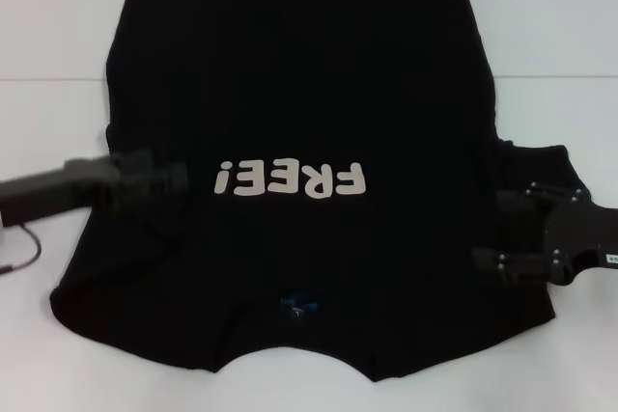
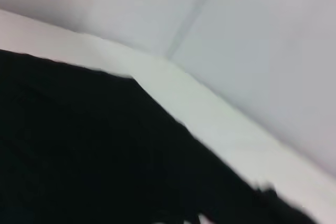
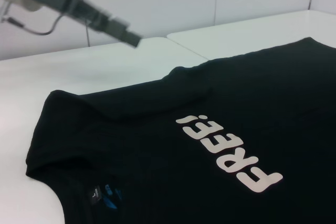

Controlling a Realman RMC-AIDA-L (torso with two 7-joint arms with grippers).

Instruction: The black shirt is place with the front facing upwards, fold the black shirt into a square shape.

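- White table [image 1: 58,7], pale wall behind.
- Black shirt [image 1: 299,94] flat, "FREE!" lettering [image 1: 291,180] up, collar nearest robot; left sleeve apparently folded in, right sleeve out, body unfolded.
- Left gripper [image 1: 166,183] over left edge, right gripper [image 1: 517,233] at right sleeve; finger state of left: cannot tell; of right: open.

Bright, even light is flooding the head view; the white table [image 1: 58,36] is glaring almost to blankness at upper left; the black shirt [image 1: 299,94] is swallowing its own folds in darkness; the left claw [image 1: 179,183] is smearing with motion blur; the left wrist view is blurring throughout; only faint shadows are showing.
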